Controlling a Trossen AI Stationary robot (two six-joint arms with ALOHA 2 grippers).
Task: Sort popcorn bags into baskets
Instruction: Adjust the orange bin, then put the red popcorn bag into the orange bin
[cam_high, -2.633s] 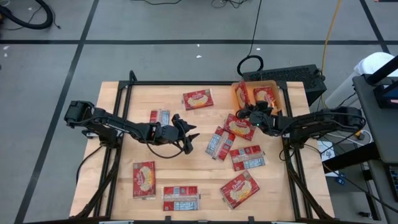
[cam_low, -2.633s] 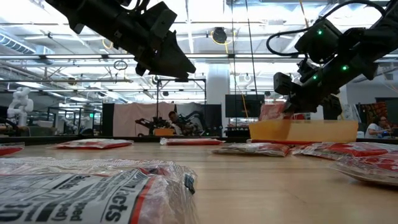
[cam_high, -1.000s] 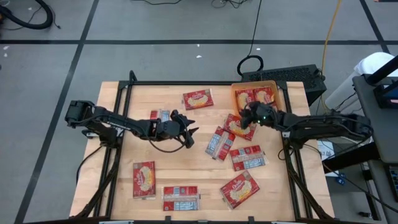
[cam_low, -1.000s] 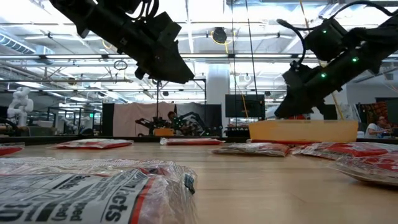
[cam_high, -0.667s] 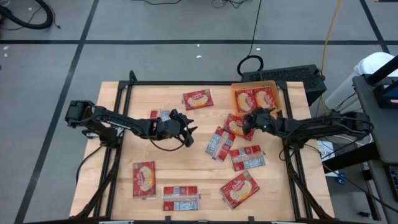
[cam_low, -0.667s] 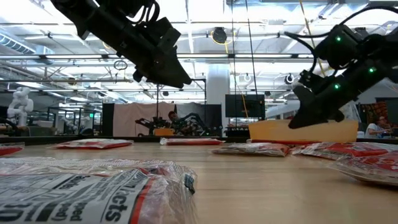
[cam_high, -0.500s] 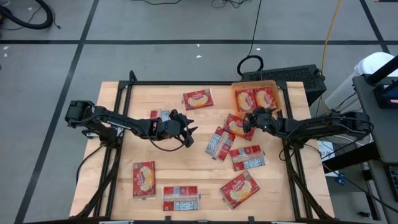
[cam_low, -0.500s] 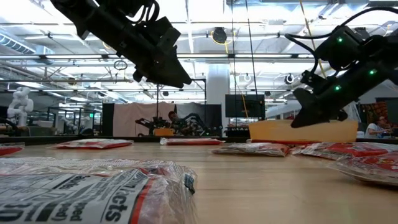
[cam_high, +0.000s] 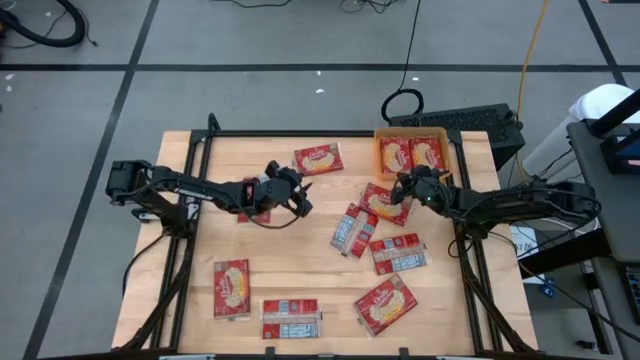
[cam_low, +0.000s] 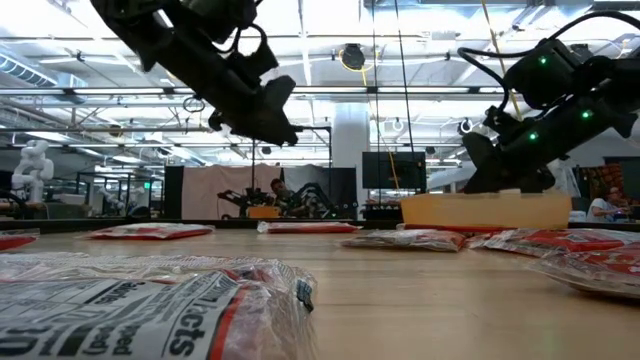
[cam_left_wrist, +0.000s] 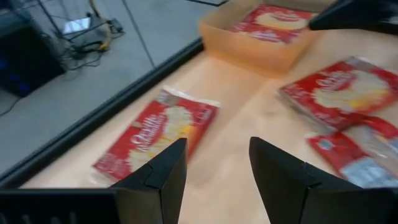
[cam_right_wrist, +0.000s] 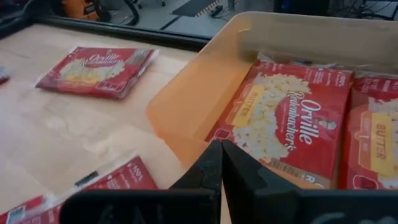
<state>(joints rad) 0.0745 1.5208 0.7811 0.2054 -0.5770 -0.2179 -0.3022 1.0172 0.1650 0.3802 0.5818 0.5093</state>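
This was a robotics lab — a large open hall with a high ceiling of exposed beams (cam_low: 120, 95) and strip lights. Other robot arms (cam_low: 300, 197) stood at a far station, a white humanoid robot (cam_low: 30, 165) waited at one side, and cables (cam_high: 405, 60) trailed across the grey floor (cam_high: 250, 90) around the wooden table (cam_high: 300, 250).

two dark jointed arms, black cables, green indicator lights.

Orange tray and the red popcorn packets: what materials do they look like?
Shallow orange tray: probably moulded plastic; smooth, matte, slightly translucent walls with rounded rim. Flat red popcorn packets: printed paper bags in clear film, apparently; glossy wrinkles and glare on the nearest one in the low view.
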